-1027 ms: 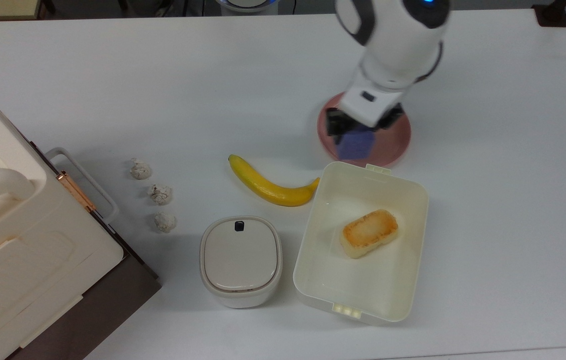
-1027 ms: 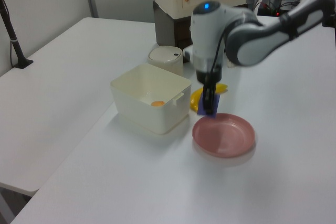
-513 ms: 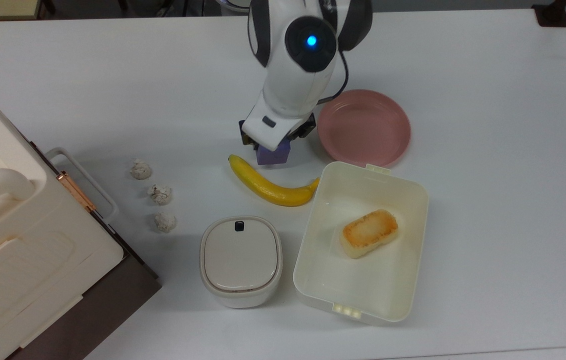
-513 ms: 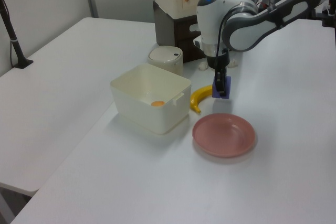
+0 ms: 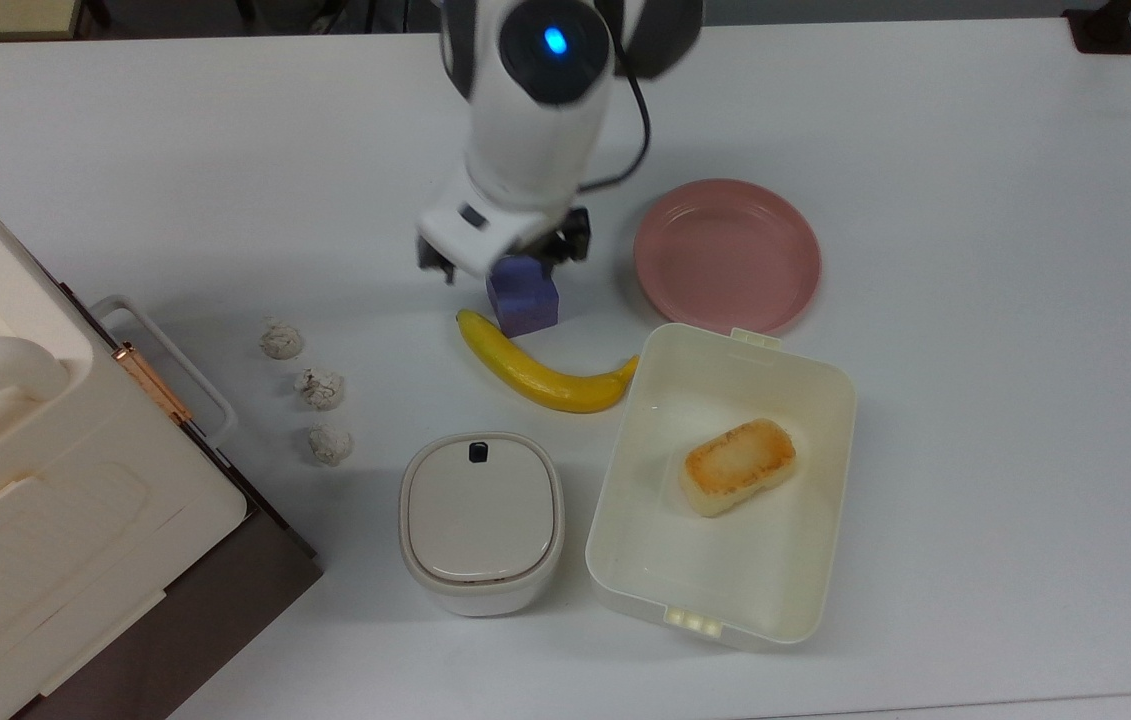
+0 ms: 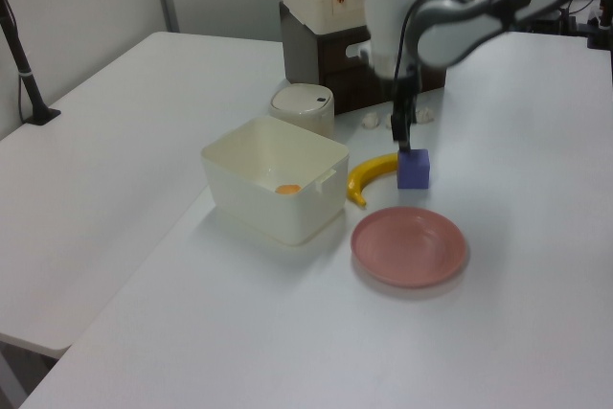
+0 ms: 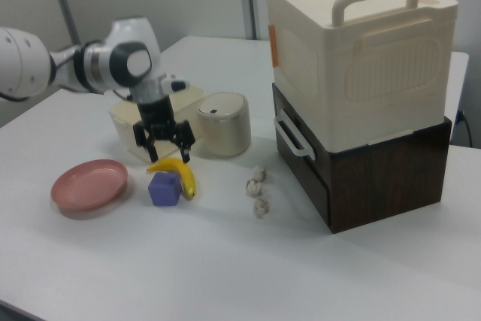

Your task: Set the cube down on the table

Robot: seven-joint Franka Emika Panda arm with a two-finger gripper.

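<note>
White table (image 5: 975, 420) fills the workspace, with a stacked cream case on a dark wood base (image 7: 361, 103) at one end. Cube (image 5: 523, 296) sits flat on the bare tabletop, between the pink plate (image 5: 727, 256) and the banana (image 5: 535, 368). It is just beside the banana's upper end in the top view, apart from the plate. In the right view the cube (image 7: 165, 188) rests squarely on its own, nothing pinching it.

Gripper (image 7: 163, 143) hangs directly above the cube with its two fingers spread wide and nothing between them. In the right view a clear gap shows between the fingertips and the cube's top. In the left view the gripper (image 6: 403, 131) stands above the cube (image 6: 413, 169), wrist pointing straight down.

Judgement: release looks done, and the cube is on the table as the task asks. The open, vertical pose suits a clean lift away without dragging the block. The drop spot was likely picked as free surface close to the plate, so the carry is short.

Other items lie well away from the cube: the cream tub (image 5: 725, 485) with the toasted block (image 5: 737, 466) inside, the lidded round container (image 5: 481, 520), and three small crumpled white lumps (image 5: 320, 388) in a row. The banana is the one near neighbour; a sideways nudge could knock the cube into it.
</note>
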